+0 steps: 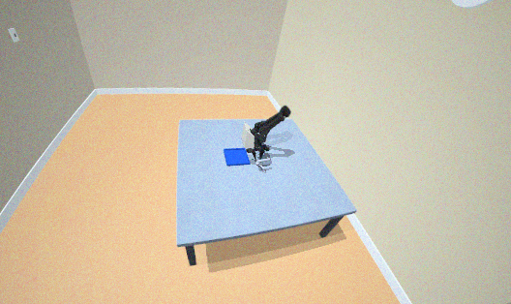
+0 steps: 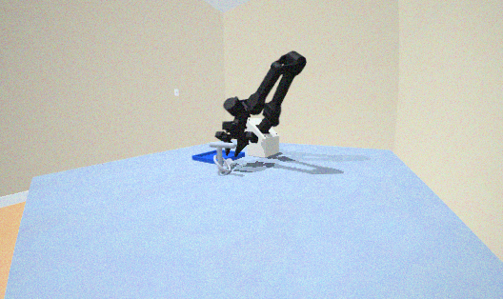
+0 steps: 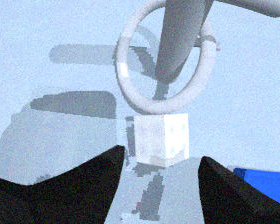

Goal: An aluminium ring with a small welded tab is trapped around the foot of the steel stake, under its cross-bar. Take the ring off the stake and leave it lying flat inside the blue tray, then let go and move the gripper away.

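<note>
I could read no texts, labels, brands, numbers or signs on anything in my three views.

Plain room, lab-like; robot arm [image 1: 271, 122] [image 2: 264, 90] on blue table [image 1: 237, 203] [image 2: 252, 224], bare beige walls [image 1: 397, 97] [image 2: 105, 71]

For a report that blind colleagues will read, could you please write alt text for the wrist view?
An aluminium ring encircles the steel stake, with a pale block at its near side. The open gripper points toward them, and a corner of the blue tray shows at lower right.
</note>
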You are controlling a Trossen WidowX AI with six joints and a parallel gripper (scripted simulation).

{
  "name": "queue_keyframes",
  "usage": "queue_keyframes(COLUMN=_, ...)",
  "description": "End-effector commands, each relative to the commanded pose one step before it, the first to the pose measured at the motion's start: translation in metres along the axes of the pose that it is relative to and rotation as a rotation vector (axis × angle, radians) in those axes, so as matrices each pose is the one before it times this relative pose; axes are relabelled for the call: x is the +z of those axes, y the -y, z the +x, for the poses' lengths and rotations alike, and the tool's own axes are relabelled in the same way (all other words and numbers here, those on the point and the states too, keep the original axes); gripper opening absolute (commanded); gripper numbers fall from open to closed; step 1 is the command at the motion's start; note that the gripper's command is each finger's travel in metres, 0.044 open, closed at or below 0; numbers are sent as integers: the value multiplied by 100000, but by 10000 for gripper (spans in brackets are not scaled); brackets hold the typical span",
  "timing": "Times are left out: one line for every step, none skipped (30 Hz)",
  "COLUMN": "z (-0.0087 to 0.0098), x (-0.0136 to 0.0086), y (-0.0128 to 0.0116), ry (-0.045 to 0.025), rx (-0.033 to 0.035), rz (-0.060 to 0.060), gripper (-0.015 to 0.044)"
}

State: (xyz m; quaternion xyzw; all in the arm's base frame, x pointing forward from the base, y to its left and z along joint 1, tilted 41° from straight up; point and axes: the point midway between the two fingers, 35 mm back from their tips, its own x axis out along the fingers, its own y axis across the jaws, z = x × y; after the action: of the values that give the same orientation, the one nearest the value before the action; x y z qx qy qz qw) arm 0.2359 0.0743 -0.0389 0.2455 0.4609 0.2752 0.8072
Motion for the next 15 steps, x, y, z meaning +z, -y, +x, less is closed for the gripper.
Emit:
queue_keyframes(z=696, x=23, y=135, ry=-205, rx=-503, rz=498, gripper=200)
queue_keyframes(z=163, x=4, y=3, ry=-11, rx=-8, rz=-3, gripper=200)
queue_keyframes(z=163, x=3, y=1, ry=-8, rx=-5, rz=-2, gripper=200)
queue_keyframes(z=163, x=2, y=0, ry=-4, rx=-2, rz=0, gripper=200)
queue_keyframes(z=163, x=0, y=-1, ry=0, rx=2, rz=1, gripper=200)
queue_keyframes(z=163, x=-1, y=-3, ry=3, rx=5, rz=2, gripper=200)
queue_keyframes(z=163, x=-3, y=-4, ry=6, rx=9, rz=4, gripper=200)
queue_keyframes(z=163, x=-4, y=-6, ry=10, rx=12, rz=5, gripper=200)
queue_keyframes(z=163, x=-5, y=-7, ry=13, rx=16, rz=7, gripper=200)
queue_keyframes(z=163, x=-7, y=-9, ry=16, rx=20, rz=8, gripper=200)
queue_keyframes(z=163, x=-9, y=-10, ry=19, rx=23, rz=10, gripper=200)
queue_keyframes(z=162, x=-10, y=-11, ry=23, rx=27, rz=11, gripper=200)
queue_keyframes(z=162, x=-12, y=-13, ry=26, rx=31, rz=13, gripper=200)
queue_keyframes(z=162, x=-13, y=-14, ry=29, rx=34, rz=15, gripper=200)
queue_keyframes(z=162, x=-15, y=-15, ry=32, rx=38, rz=16, gripper=200)
